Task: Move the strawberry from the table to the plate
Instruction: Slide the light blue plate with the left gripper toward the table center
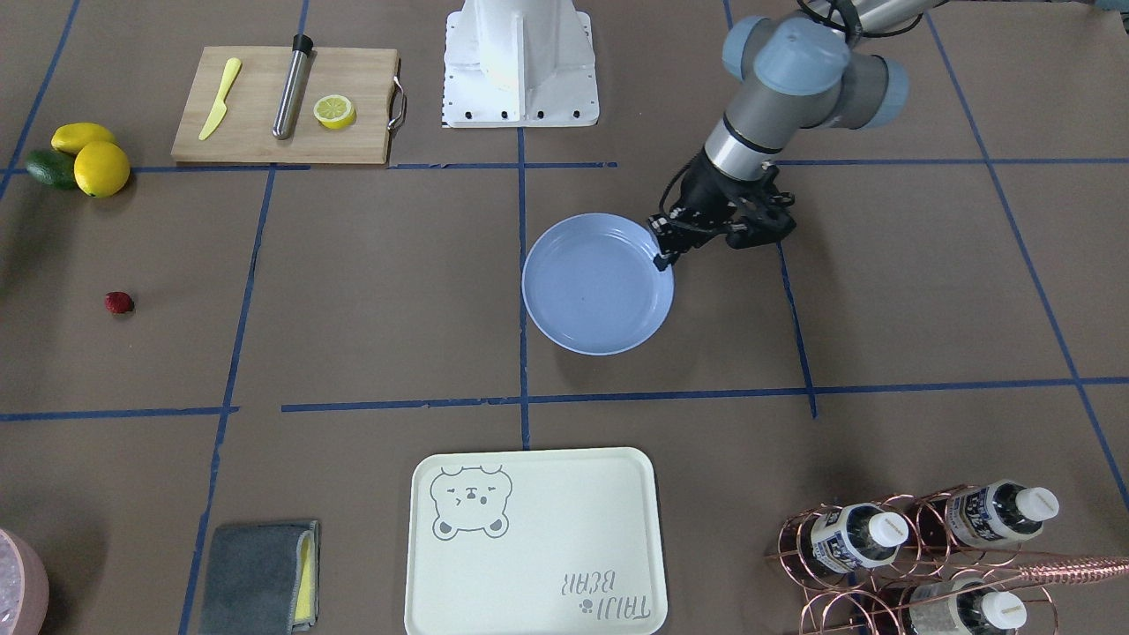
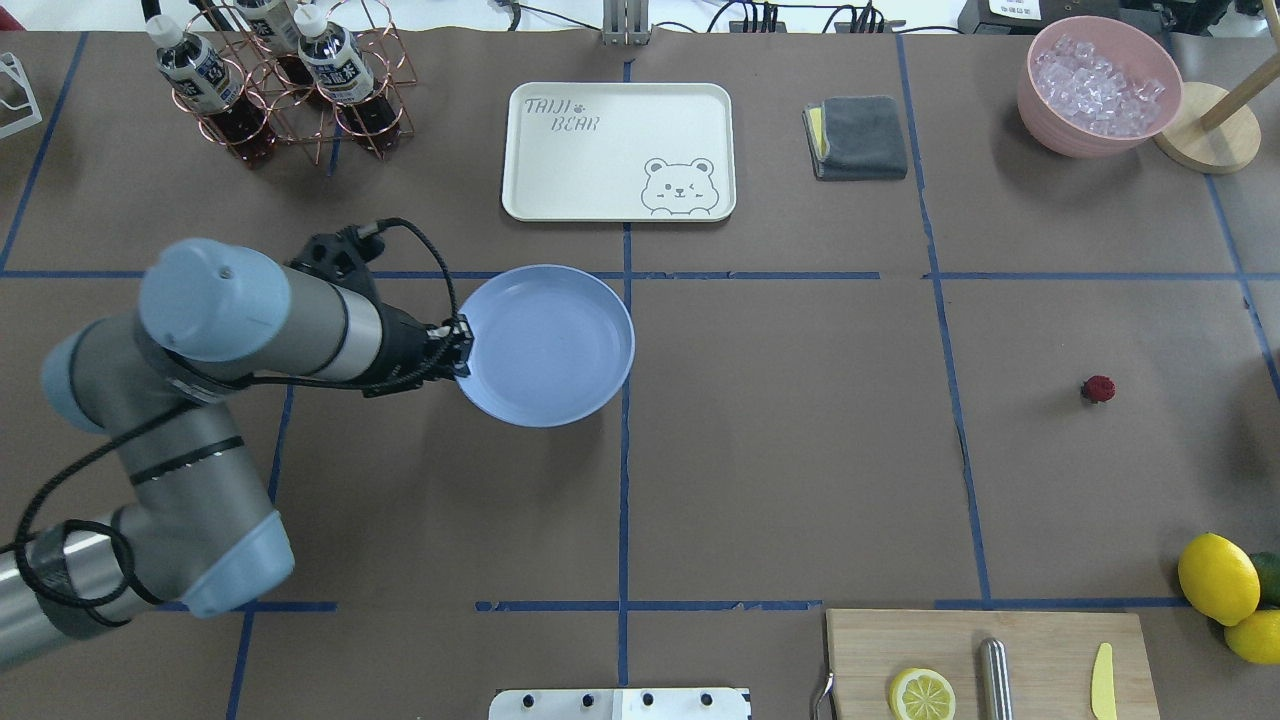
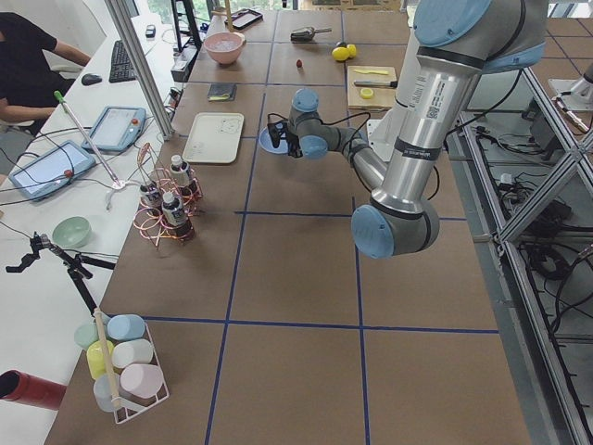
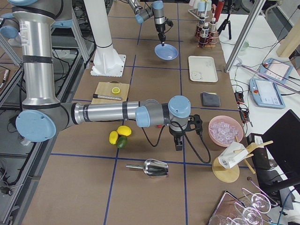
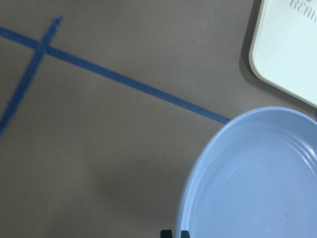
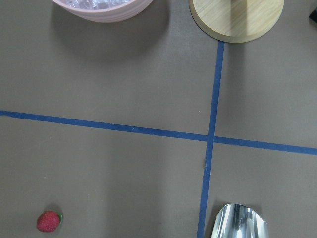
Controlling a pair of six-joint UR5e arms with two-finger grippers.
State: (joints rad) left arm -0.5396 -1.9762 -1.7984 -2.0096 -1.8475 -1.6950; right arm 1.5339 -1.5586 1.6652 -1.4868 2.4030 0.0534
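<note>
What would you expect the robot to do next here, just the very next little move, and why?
Probably the right gripper should shift sideways until it hangs over the strawberry, then descend. Its wrist view shows the berry off in the lower-left corner, loose on the table, far from the plate, whose rim the left gripper seems to pinch.

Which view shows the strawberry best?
Right wrist-mounted: the strawberry is largest there, unobstructed, green tip visible, lying on the table. Overhead and front-facing show it small but clear. Exterior left shows a far speck; exterior right, I can't find it. Left wrist misses it.
</note>
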